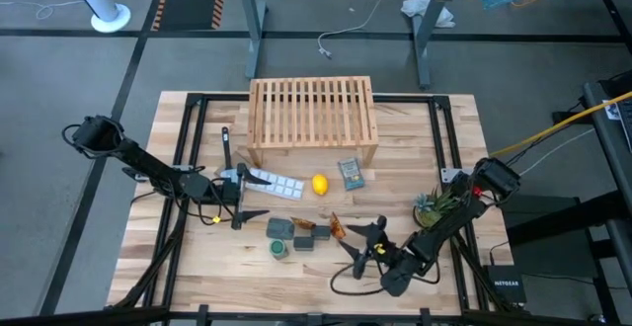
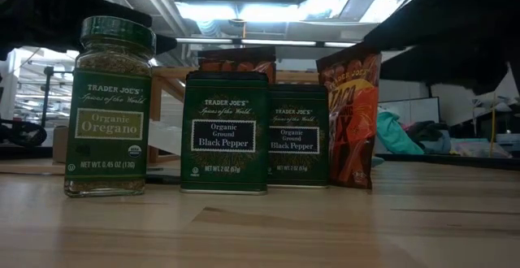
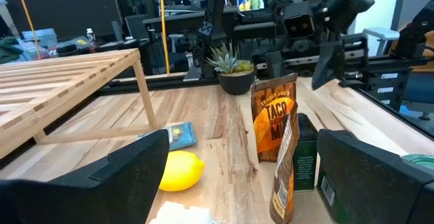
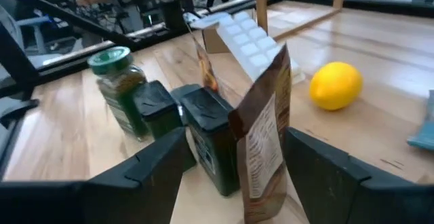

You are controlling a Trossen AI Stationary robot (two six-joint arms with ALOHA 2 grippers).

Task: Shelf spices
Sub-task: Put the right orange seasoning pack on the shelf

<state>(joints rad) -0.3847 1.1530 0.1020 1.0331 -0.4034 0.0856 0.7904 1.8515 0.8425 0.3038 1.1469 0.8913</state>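
The shelf stands at the table's far middle, its slatted face up. The spices stand upright in a cluster near the table's near edge: the green-lidded jar, two dark boxes, and two orange-brown packets. My right gripper is open, low at the cluster's right. Its fingers stand on either side of one upright packet without touching it. My left gripper is open, left of the cluster over a white tray, facing the packets.
A lemon and a blue-grey flat packet lie in front of the shelf. A white ice-cube tray lies under my left gripper. A dark grey pad sits by the jar, and a small potted plant stands to the right.
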